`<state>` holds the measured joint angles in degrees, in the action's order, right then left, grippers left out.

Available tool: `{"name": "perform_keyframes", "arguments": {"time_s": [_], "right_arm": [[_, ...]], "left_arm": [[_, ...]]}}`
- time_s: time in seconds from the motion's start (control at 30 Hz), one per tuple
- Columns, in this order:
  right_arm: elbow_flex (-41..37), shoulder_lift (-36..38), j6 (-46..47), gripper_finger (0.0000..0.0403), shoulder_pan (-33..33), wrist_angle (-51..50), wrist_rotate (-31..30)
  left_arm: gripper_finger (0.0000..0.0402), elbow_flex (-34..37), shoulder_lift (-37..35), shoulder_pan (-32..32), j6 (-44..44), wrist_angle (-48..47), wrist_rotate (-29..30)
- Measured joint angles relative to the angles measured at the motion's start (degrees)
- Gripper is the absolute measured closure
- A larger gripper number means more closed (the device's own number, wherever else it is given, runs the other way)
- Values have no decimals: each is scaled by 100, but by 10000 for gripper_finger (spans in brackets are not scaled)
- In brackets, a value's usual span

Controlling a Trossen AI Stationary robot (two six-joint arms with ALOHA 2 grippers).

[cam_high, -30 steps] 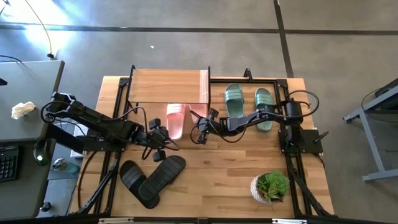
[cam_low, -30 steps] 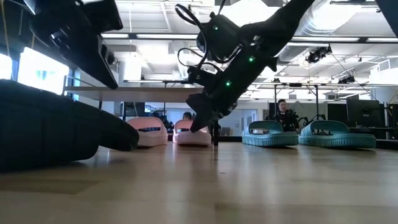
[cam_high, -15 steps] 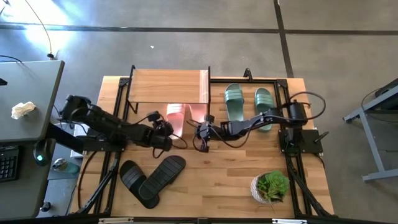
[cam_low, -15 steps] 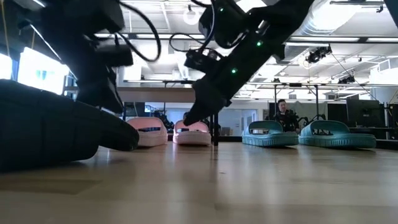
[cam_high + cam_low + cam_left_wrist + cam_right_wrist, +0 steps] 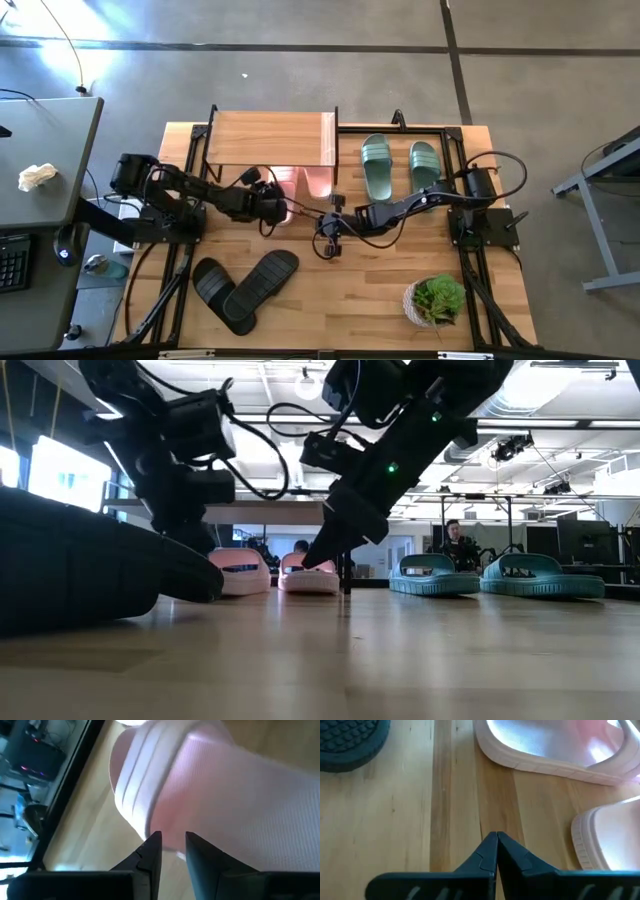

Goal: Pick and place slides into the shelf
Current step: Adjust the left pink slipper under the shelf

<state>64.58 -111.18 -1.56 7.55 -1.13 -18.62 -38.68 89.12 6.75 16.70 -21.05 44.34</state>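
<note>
Moved: left gripper [image 5: 272, 207] had advanced from beside the black pair to the side of the left pink slide [image 5: 283, 187]; right gripper [image 5: 330, 237] had backed off from the pink pair toward the near side of the table.
Left jaws: narrow gap, tips [image 5: 151, 846] at the pink slide's side edge; whether they pinched it, cannot tell.
Right jaws: pressed together, over bare wood, holding nothing [image 5: 496, 851].
Pink pair: both toes under the shelf [image 5: 268, 138], heels sticking out; second pink slide [image 5: 318, 181] beside the first.
Green slides: [image 5: 377, 165] and [image 5: 424, 162], side by side right of the shelf, on the tabletop.
Black slides: [image 5: 216, 292] and [image 5: 262, 282], overlapping in a V at the near left of the table.
High view only: potted plant [image 5: 436, 300] at the near right corner; crumpled cloth [image 5: 36, 177] on a grey desk [image 5: 50, 140] to the left.
Low view only: seated person [image 5: 456, 543] in the room behind, plus ceiling ducts and lights; black slide looms large at left [image 5: 90, 565].
Surface: light wood plank table [image 5: 370, 290] with black frame rails, on a grey concrete floor.
</note>
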Motion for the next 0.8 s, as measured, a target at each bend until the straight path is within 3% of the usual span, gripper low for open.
{"name": "perform_keyframes", "arguments": {"time_s": [0.37, 0.8], "right_arm": [[0, -2, -44, 403, -16, 2, -3], [0, -2, -22, 403, -133, 7, 6]], "left_arm": [[328, -2, 219, 585, -769, 1154, -185], [328, -2, 315, 366, -749, 1379, 135]]}}
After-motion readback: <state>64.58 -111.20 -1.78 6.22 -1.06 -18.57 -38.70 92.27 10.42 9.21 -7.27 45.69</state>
